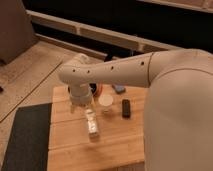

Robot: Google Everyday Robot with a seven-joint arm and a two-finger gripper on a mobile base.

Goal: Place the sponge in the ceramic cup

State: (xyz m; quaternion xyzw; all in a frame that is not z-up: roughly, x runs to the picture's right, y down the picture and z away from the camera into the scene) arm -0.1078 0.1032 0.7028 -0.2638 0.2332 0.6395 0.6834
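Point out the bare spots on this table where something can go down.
Free: the front boards of the table, between the bottle and the near edge, plus the strip between bottle and dark mat. Crowded: the rear, where the claw hangs beside the bowl, ceramic cup, sponge and black block.

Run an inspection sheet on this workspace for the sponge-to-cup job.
surface: wooden slatted table; dark mat to its left.
job's things: sponge lying free at the rear; cup upright mid-table, just in front of it.
clutter: black block right of the cup; clear bottle lying on its side in front of the cup; dark bowl partly hidden behind the wrist.
grippers: claw points down at the left rear, beside the bowl, open, apart from the sponge.
cables: nothing seen.
surroundings: speckled floor; dark ledge behind.
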